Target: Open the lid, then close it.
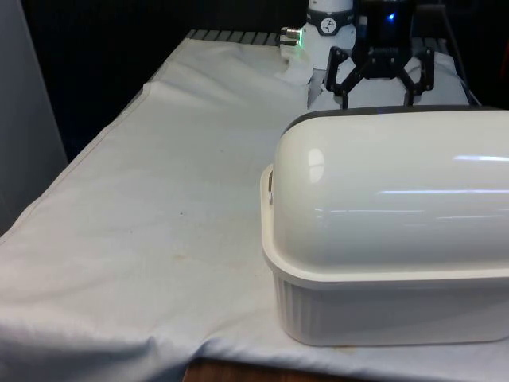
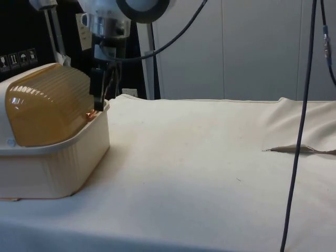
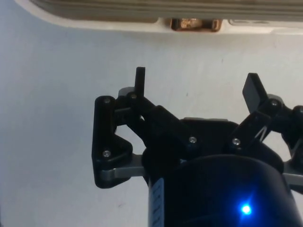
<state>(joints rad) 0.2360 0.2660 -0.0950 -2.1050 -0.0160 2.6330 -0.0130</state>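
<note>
Your table (image 1: 143,239) carries a white cloth, rumpled at the far corner in the side view. The bread box (image 1: 382,310) sits at the near end on the front view's right, its ribbed cream base (image 2: 58,168) flat on the cloth. Its back faces the front camera.

The lid (image 1: 398,191) is a rounded roll-top, glossy white from the front, amber and ribbed in the side view (image 2: 47,105). It is down, closed over the base.

You have the arm (image 2: 113,16) coming down just beyond the box, on the side facing the robot. The gripper (image 1: 379,102) hangs at the lid's front lower edge, close to the box rim; in the side view it (image 2: 100,100) stands right against the lid's edge, contact hard to judge.

From the wrist camera, the gripper (image 3: 196,87) has its fingers (image 3: 140,80) spread wide apart, nothing between them, cloth beneath.

A small copper-coloured handle (image 3: 191,23) sits on the lid's edge, ahead of the fingertips and apart from them.
</note>
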